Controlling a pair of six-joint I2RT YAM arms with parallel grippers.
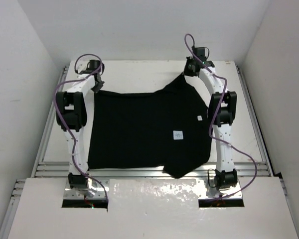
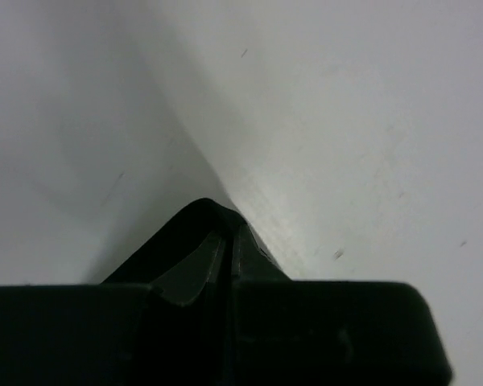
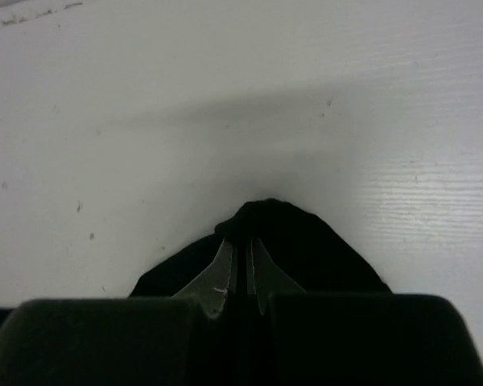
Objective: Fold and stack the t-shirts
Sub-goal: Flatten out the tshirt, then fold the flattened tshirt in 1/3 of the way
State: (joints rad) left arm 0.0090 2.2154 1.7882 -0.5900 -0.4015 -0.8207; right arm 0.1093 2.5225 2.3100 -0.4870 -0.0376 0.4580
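Note:
One black t-shirt (image 1: 139, 129) lies spread on the white table between my arms, with a small white label (image 1: 178, 135) showing on the right half. My left gripper (image 1: 96, 85) is shut on the shirt's far left corner, seen as black cloth (image 2: 197, 225) pinched between its fingers in the left wrist view. My right gripper (image 1: 188, 72) is shut on the far right corner, which peaks up toward it; the right wrist view shows cloth (image 3: 282, 225) bunched at the fingertips (image 3: 219, 269). A sleeve hangs over the near table edge.
The white table (image 1: 139, 74) has bare surface beyond the shirt at the back. White walls close in on the left, right and back. Metal rails (image 1: 50, 149) run along the table's sides and near edge. Purple cables loop beside each arm.

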